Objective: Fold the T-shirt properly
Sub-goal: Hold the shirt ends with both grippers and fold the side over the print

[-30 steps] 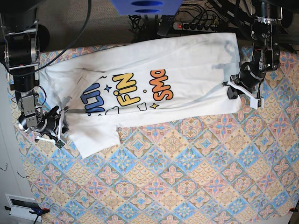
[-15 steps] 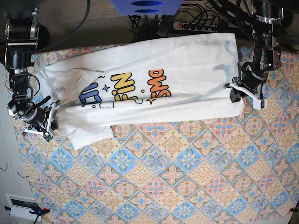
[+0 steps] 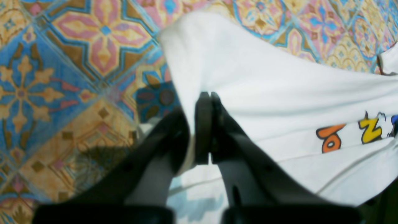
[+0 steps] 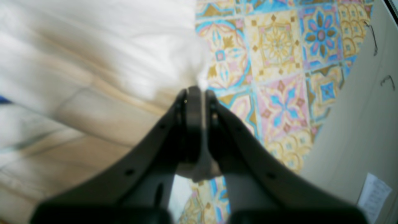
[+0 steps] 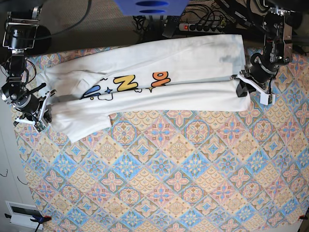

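Step in hand, as judged: a lengthwise fold, the near long edge of the shirt (image 5: 145,92) being carried over the printed front toward the far edge.

Left gripper (image 3: 203,96): jaws closed, white cloth pinched between the pads and bulging out past the tips. Beyond and to the side of the fingers the shirt spreads across the patterned cloth (image 3: 77,62); orange and yellow letters show well off to the side, partly covered by the folded layer.

Right gripper (image 4: 199,91): jaws closed on a thin edge of white cloth that runs between the pads and hangs out below them. View is blurred; the shirt lies to one side of the fingers, bare patterned cover to the other.

Base view: the shirt lies stretched along the far edge of the table cover, held at both ends, left gripper (image 5: 248,84) and right gripper (image 5: 41,108). Only the tops of the letters are uncovered.

Next move, as judged: both arms advance together, keeping the held edge taut and level, lay it in line with the far edge, then let go. Uneven travel would skew the fold.
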Controlling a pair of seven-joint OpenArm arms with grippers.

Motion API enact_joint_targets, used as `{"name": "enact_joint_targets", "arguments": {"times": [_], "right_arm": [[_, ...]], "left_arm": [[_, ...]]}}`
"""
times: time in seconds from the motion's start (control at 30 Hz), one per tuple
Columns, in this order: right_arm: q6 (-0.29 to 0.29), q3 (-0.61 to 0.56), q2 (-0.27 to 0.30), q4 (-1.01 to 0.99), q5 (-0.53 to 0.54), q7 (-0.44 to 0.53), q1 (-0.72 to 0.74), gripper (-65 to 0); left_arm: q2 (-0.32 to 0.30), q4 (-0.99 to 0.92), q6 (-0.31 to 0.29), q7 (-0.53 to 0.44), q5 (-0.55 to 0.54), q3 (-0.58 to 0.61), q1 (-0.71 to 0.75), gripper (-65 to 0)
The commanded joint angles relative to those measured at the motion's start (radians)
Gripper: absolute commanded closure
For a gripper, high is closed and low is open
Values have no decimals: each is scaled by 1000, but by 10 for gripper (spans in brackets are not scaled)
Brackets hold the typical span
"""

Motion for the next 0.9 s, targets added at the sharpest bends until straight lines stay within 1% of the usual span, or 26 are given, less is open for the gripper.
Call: {"name": "enact_joint_targets", "arguments": {"times": [0.0,0.2,0.4,0.47,0.6,0.7,0.8,0.87], "right_arm": [[-9,12,25,28,11,13,7,-2],[-9,29,26,43,11,18,-47,-2],[-9,26,26,35,11,18,-53,-2],[-9,25,26,35,11,14,-53,-2],[-9,23,26,15,11,11,-53,-2],[-9,19,26,-37,9,13,-52,-1],[-9,-29,26,-89,9,18,-45,0],[-9,-60,26,-109,9,18,-45,-1]], "left_arm": [[-18,14,-2,-17,-3,-10,3,0],[-18,16,-4,-17,-3,-10,69,0],[-23,11,-4,-14,1,-8,117,0],[-40,11,-4,-14,30,-5,131,0],[-43,10,-4,-14,101,-4,143,0],[-43,10,-4,-3,132,-2,143,0],[-43,10,-4,46,165,-2,143,0],[-41,10,-4,52,190,-2,141,0]]}}
